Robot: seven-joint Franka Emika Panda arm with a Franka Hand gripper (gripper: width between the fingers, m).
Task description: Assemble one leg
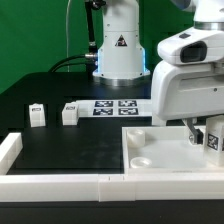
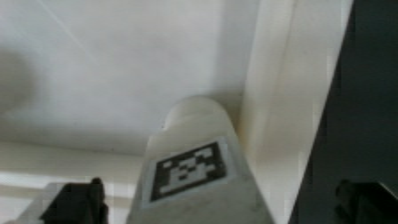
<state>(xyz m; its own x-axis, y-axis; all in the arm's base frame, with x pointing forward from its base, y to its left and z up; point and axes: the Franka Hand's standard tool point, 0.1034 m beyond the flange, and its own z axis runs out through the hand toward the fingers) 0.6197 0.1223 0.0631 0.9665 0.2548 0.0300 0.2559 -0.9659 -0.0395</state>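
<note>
The two-finger claw (image 1: 210, 137) is open around a small white stubby leg block (image 2: 192, 165) bearing a black-and-white square tag, and hangs over the large white square tray-like panel (image 1: 170, 158), above its wall on the exterior view's right, with a round corner socket (image 1: 140, 158) well to its left in that view. Two more small white tagged leg blocks (image 1: 37, 115) stand on the black table (image 1: 60, 150), well apart from the claw, beside the flat white marker board (image 1: 112, 107). No readable writing shows; a black triangular mark sits on the arm's white base (image 1: 119, 45).
</note>
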